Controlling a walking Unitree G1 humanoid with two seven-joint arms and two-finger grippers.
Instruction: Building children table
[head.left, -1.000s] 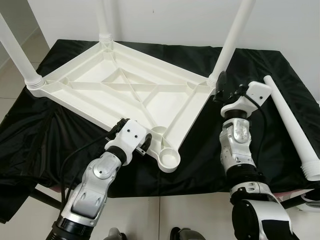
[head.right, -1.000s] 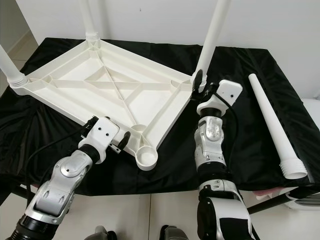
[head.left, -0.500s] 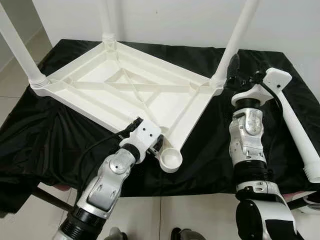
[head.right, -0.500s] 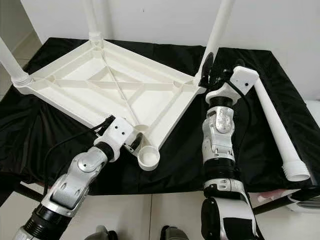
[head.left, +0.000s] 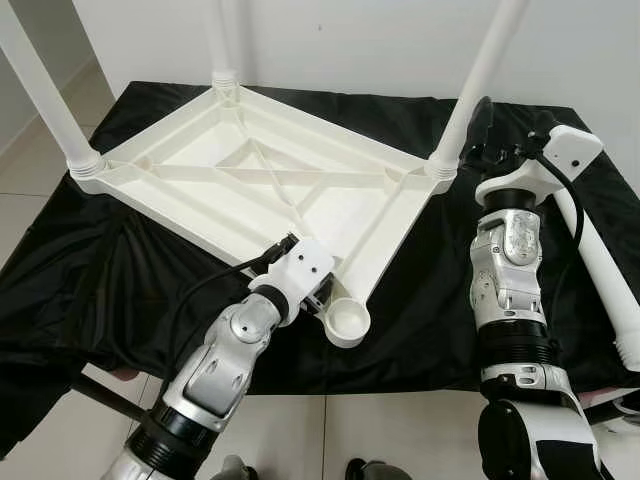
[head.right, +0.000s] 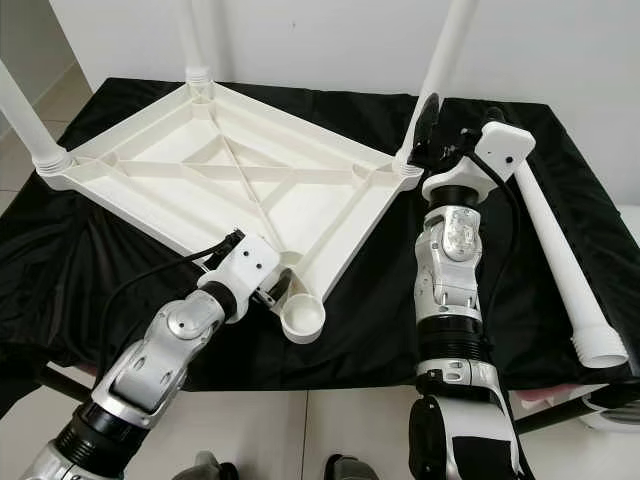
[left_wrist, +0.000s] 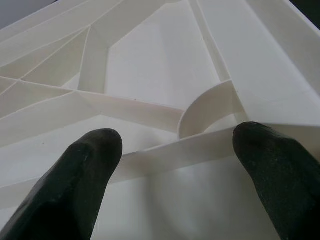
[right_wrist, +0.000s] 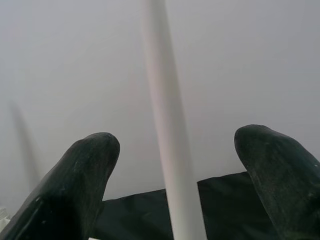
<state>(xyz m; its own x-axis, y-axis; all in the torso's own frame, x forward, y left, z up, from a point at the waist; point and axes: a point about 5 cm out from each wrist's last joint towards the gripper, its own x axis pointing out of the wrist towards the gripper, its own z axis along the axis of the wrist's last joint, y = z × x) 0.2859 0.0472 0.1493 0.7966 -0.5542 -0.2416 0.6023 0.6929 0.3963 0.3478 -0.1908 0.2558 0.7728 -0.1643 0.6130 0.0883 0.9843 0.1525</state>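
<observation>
I see the upturned white tabletop (head.left: 250, 190) on the black cloth (head.left: 90, 270), three legs standing. My left gripper (left_wrist: 175, 165), fingers spread, sits at its near edge by the empty socket (head.left: 348, 322). My right gripper (right_wrist: 175, 170), spread, faces the leg (head.left: 480, 85) at two o'clock. A loose leg (head.left: 600, 270) lies at three o'clock.

Left gripper (left_wrist: 170, 150) low, fingers spread wide; right gripper (right_wrist: 172, 165) raised, fingers apart.

Upright leg (right_wrist: 165, 125) stands between parted right fingers (right_wrist: 75, 185); black cloth (head.left: 90, 270) around.
</observation>
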